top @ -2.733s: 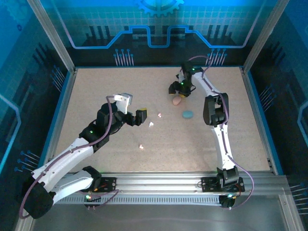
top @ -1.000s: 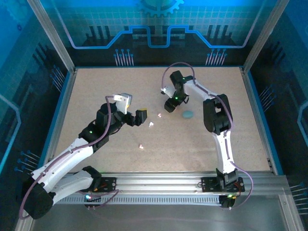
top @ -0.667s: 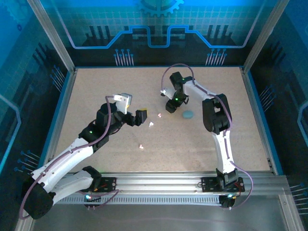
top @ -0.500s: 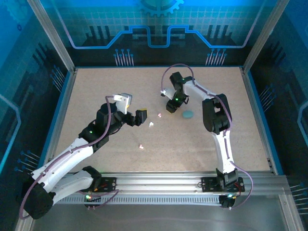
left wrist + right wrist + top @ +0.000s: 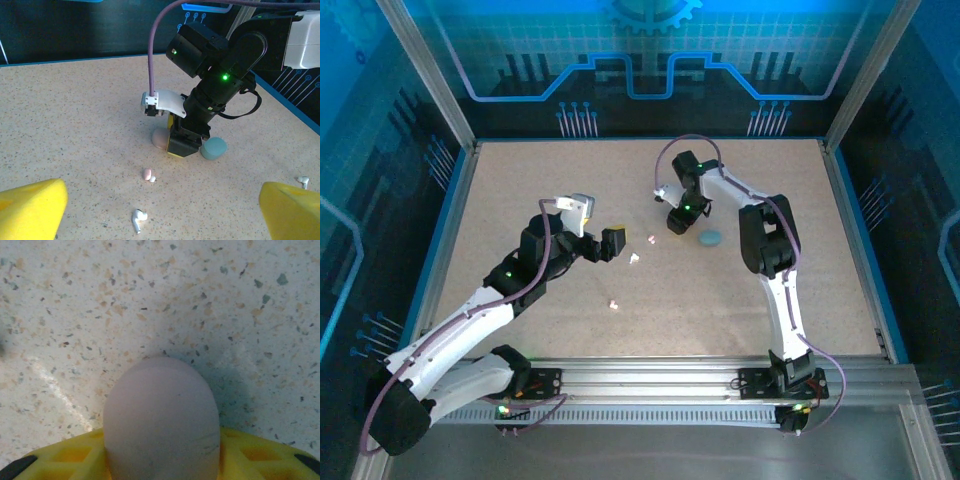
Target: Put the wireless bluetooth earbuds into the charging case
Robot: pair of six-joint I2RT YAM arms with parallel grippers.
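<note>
The earbuds lie loose on the counter [image 5: 75,125], none in a case yet: a white earbud [image 5: 138,220] sits nearest the left tool, a pinkish earbud [image 5: 148,174] lies between it and the cases, and a third earbud [image 5: 303,181] is well apart toward the right of the left wrist view. Beyond them the pink case [image 5: 161,415] rests on the counter as a closed pebble, with the teal case [image 5: 214,148] just beside it. The right tool [image 5: 182,144] points straight down over the pink case and is drawn partway in around it. In its own wrist view the yellow fingers sit against both flanks with no gap showing, so it looks to have hold of the case. The left tool [image 5: 160,197] hangs above the counter short of the earbuds, spread fully wide and holding nothing. The step in hand appears to be securing the case before any earbud is loaded. Next, the case likely needs steadying and its lid opened. The left tool would then have to come down squarely on one tiny earbud, probably the white one, and pinch it without flicking it away.
</note>
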